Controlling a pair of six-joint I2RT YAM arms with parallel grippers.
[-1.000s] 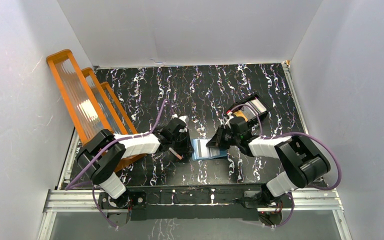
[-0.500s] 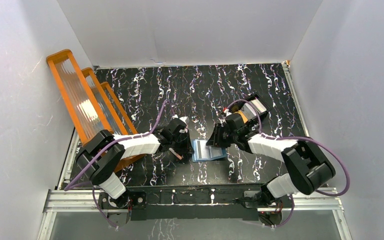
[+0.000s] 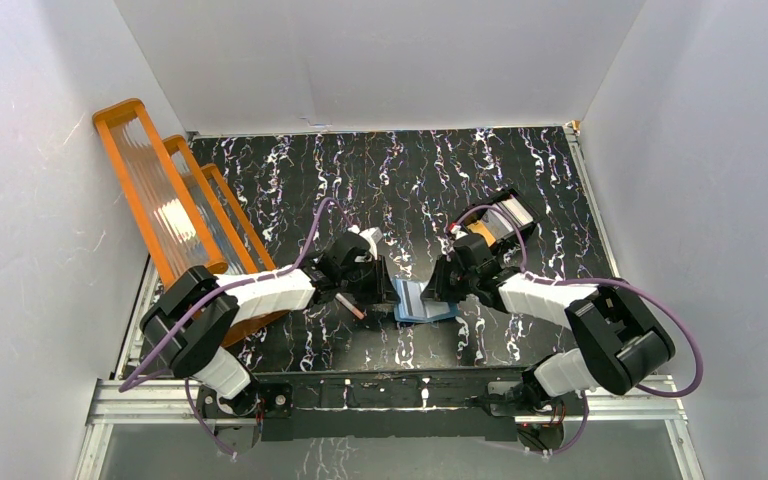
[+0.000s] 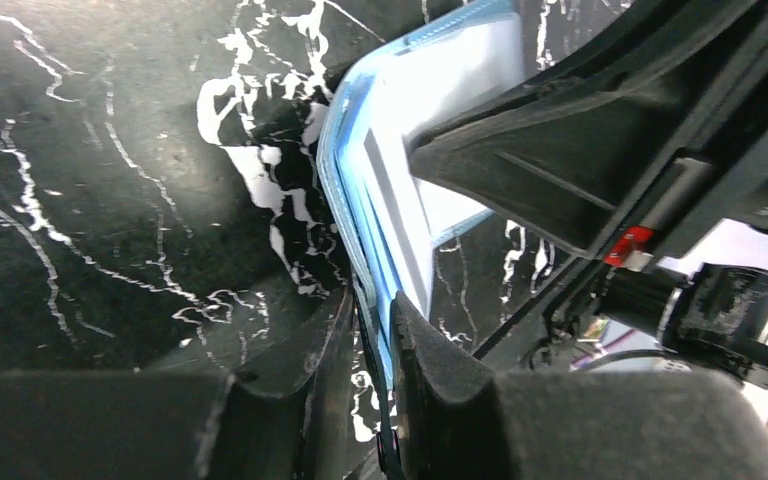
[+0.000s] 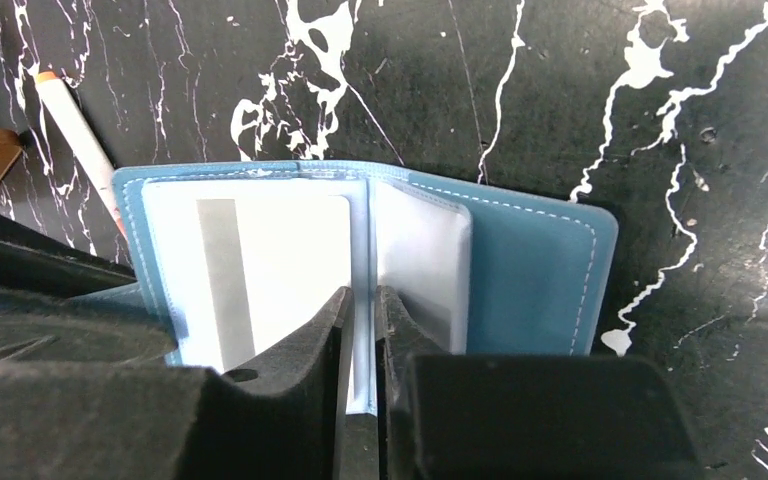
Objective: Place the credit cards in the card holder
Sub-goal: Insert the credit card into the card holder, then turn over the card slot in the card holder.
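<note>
The teal card holder [image 3: 418, 302] lies open on the black marbled table between my two grippers, its left cover tilted up. A white credit card [image 5: 260, 260] with a grey stripe sits in its left pocket. My right gripper [image 5: 362, 292] is shut on the clear inner leaf [image 5: 420, 260] at the fold. My left gripper [image 4: 372, 305] straddles the edge of the holder's [image 4: 380, 200] left cover, jaws narrowly open, with table showing beside one finger. More cards, one orange-gold [image 3: 478, 232], stand in a black tray [image 3: 508, 215] behind the right gripper [image 3: 440, 285].
A thin pink-brown stick [image 3: 353, 306] lies just under the left gripper [image 3: 385, 285], left of the holder. A big orange ribbed rack [image 3: 160, 200] leans along the left wall. White walls close the table on three sides.
The left gripper moved right onto the holder's left edge and its jaws parted. The holder's left cover rose. The right gripper stayed shut on the inner leaf.
</note>
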